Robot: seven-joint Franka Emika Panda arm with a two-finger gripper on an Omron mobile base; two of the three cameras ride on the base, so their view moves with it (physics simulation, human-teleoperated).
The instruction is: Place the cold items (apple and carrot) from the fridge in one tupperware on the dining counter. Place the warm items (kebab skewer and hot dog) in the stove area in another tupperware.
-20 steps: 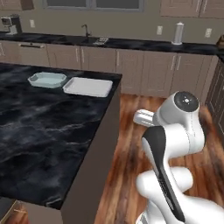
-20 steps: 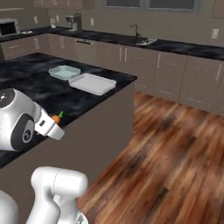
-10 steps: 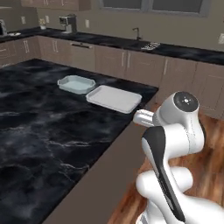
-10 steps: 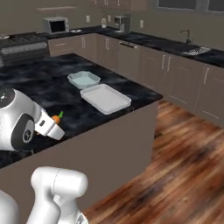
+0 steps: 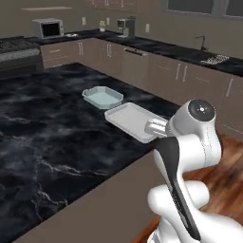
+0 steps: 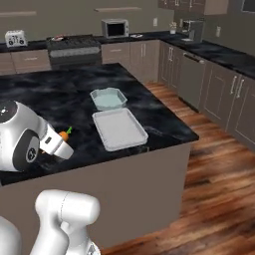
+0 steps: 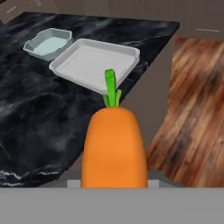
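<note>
My gripper [image 6: 60, 143] is shut on an orange carrot [image 7: 113, 144] with a green stem, held out over the near edge of the black marble dining counter [image 5: 47, 137]. The carrot [image 6: 64, 134] pokes out beyond the hand. On the counter ahead lie two tupperware containers side by side. One is a shallow white rectangular one [image 7: 95, 61] [image 5: 134, 121] [image 6: 119, 129]. The other is a smaller, deeper pale blue one [image 7: 49, 43] [image 5: 102, 97] [image 6: 109, 98] just beyond it. Both look empty, and the carrot is short of the white one.
A stove [image 6: 72, 50], a microwave [image 6: 115, 27] and a toaster [image 6: 15, 37] line the back wall counter. A coffee machine [image 5: 126, 26] and a sink [image 5: 213, 59] sit along the side counter. Wooden floor [image 6: 214, 189] runs to the right of the island.
The whole picture has shifted as the base drove round the island: the counter and both containers now sit closer and more central. The carrot stays in the shut gripper.
</note>
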